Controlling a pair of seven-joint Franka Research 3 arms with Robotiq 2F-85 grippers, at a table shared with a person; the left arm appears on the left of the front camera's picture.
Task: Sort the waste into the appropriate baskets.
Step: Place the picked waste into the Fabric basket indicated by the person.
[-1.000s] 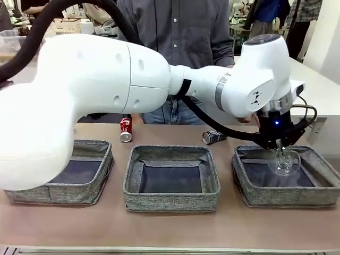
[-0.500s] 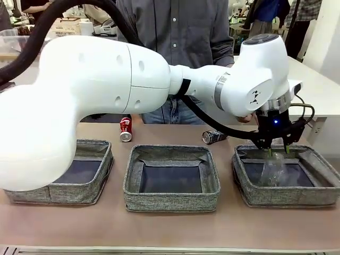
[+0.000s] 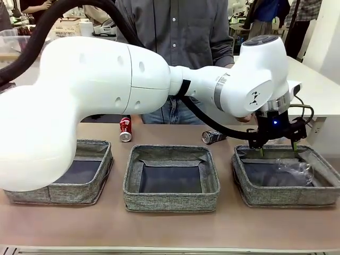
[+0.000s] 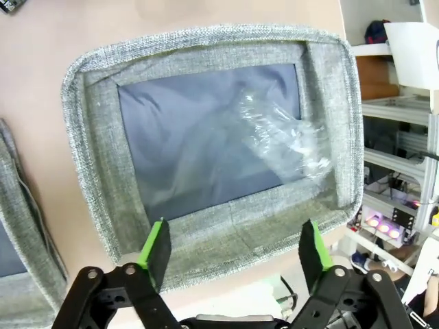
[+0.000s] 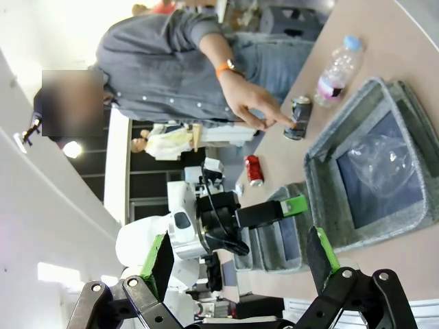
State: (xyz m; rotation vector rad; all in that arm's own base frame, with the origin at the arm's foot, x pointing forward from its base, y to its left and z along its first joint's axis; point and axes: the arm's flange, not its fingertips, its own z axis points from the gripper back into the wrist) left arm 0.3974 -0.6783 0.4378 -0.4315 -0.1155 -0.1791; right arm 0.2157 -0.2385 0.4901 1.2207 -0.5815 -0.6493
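My left gripper hangs open over the right basket, nothing between its green pads. Under it a clear plastic bag lies on the basket's dark bottom. The left wrist view looks down on that bag inside the basket, below my open left gripper. A red can and a black-and-silver can lie on the table behind the baskets. In the right wrist view my right gripper is open and held high. A pinkish-label bottle lies beyond the black can.
The left basket and middle basket stand in a row near the table's front. The person stands at the far side, one hand pointing at the black can. My left arm spans the table above the middle basket.
My left gripper has opened and let go of the clear bag, which dropped from hanging between the fingers to lying in the right basket. The gripper stayed at about the same height.
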